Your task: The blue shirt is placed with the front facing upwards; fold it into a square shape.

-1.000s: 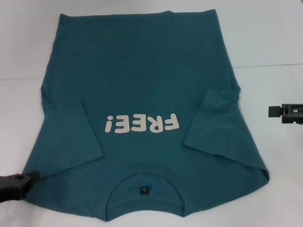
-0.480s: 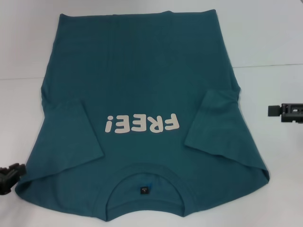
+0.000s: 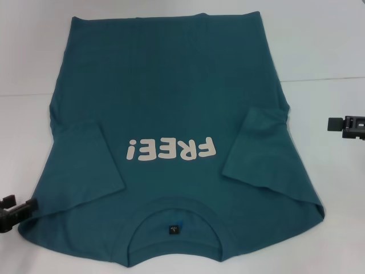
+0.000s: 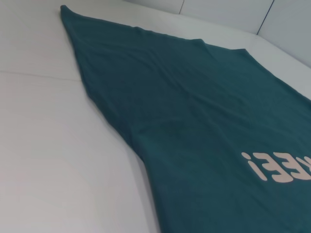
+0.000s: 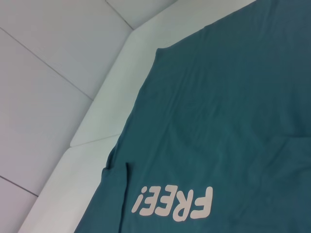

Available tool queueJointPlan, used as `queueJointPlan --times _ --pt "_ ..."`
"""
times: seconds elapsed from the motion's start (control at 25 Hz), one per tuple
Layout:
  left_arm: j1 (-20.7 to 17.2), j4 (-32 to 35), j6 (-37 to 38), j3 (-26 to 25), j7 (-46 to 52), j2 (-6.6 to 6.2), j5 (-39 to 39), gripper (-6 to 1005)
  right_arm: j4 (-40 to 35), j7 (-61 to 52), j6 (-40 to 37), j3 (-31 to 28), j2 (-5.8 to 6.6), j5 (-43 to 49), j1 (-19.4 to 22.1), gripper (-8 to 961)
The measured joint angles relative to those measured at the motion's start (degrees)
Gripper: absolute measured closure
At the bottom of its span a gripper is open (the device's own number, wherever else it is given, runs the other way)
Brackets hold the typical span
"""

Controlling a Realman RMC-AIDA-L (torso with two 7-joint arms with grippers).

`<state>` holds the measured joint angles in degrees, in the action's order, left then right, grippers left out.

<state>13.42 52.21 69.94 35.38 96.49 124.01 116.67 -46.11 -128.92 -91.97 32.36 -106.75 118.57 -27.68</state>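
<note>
With both sleeves tucked inward, the dark teal-blue cotton T-shirt [image 3: 171, 131] awaits lengthwise folding; left claw [image 3: 14, 211] and right claw [image 3: 345, 124] hold nothing, openness unclear.

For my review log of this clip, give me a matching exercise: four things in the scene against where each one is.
Things:
1. left gripper
2. right gripper
3. white "FREE!" lettering
4. neck label

Places:
A. on the chest of the blue shirt
B. inside the collar, at the near edge
C. off the shirt's right side, apart from it
D. at the shirt's near left corner

Pairs: 1-D, 2-C, 3-A, 4-B
</note>
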Motion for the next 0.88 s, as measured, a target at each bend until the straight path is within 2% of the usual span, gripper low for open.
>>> queueJointPlan --times 0.2,0.72,0.88 --pt "-0.4 -0.1 0.0 -0.1 0.0 -0.13 0.7 355 0.0 0.2 0.0 -0.2 -0.58 0.0 0.1 67" --pt "0.2 -4.1 -0.3 0.1 -0.4 -0.25 2.2 50 0.0 0.5 -0.2 -0.2 -0.65 0.0 -0.2 69" --pt "0.1 -3.9 0.0 0.4 -0.2 -0.07 2.5 102 0.0 0.5 -0.3 -0.3 -0.66 0.0 -0.4 70"
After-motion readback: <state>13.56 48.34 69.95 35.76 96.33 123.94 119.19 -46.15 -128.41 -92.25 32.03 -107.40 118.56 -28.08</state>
